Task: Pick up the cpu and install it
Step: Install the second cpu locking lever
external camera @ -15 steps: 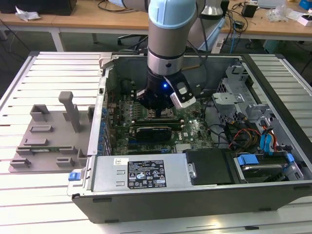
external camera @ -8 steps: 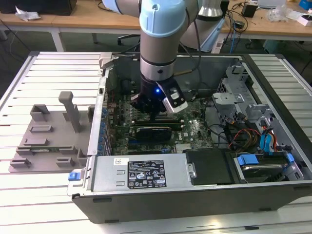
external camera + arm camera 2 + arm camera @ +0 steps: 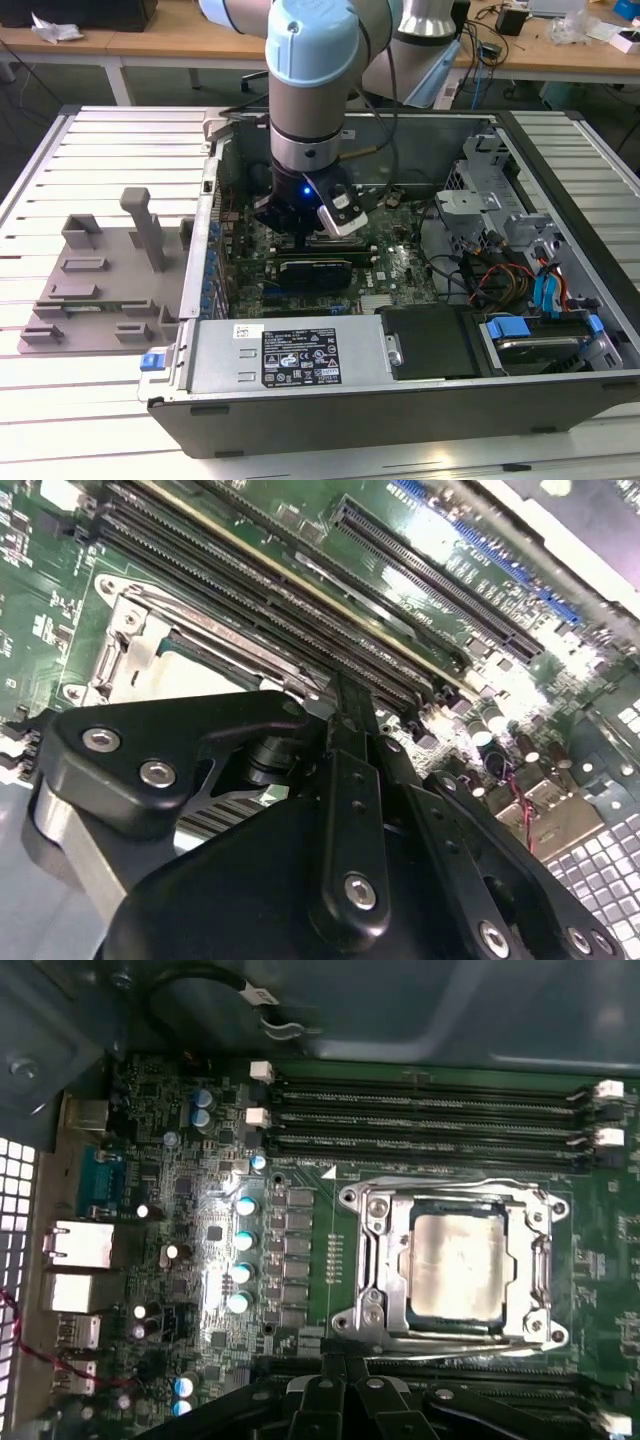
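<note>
Pale slatted metal makes up the workbench [image 3: 100,150], with wooden desks behind it. On the slats lies an open computer case [image 3: 420,400], a grey steel box on its side, and to the exterior view's left of it sits a grey plastic fixture tray [image 3: 95,290] moulded with blocks and one upright post.

Inside the case lies a green motherboard [image 3: 190,1210], dotted with round blue-topped capacitors and crossed by long black memory slots [image 3: 430,1110]. Drive bays with blue clips and bundled cables fill the end at the exterior view's right.

In the first wrist view the cpu [image 3: 458,1265], a flat square with a dull silver-grey top, lies seated in the socket frame [image 3: 375,1260], a shiny metal bracket bolted around it.

The arm reaches down into the case, and the gripper [image 3: 300,228], black and angular with bolted linkages, hangs just above the board. Its fingers are closed; nothing is seen between them. In the second wrist view, the gripper's black body [image 3: 330,880] hides most of the socket.
</note>
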Motion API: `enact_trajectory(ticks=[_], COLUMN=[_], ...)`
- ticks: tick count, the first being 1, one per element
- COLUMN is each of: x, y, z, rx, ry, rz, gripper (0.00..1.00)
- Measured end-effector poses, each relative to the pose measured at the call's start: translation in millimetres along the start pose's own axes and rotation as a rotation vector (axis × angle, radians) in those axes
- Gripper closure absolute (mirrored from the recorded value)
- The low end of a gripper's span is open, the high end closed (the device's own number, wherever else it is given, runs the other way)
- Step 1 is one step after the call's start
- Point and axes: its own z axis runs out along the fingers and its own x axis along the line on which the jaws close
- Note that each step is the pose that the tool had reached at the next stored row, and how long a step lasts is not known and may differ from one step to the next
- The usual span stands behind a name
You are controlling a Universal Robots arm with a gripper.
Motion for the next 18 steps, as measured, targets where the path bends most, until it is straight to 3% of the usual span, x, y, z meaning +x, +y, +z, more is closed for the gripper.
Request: enact_trajectory(ticks=[7, 11, 18], x=[-0.5, -0.4, 1.7], y=[7.1, 9.4, 0.5], z=[9.4, 10.9, 9.8], rx=[-0.0047, -0.0052, -0.0047], ry=[0.0019, 0.0015, -0.0036], rz=[-0.02, -0.027, -0.028], gripper=[0.89, 0.89, 0.89])
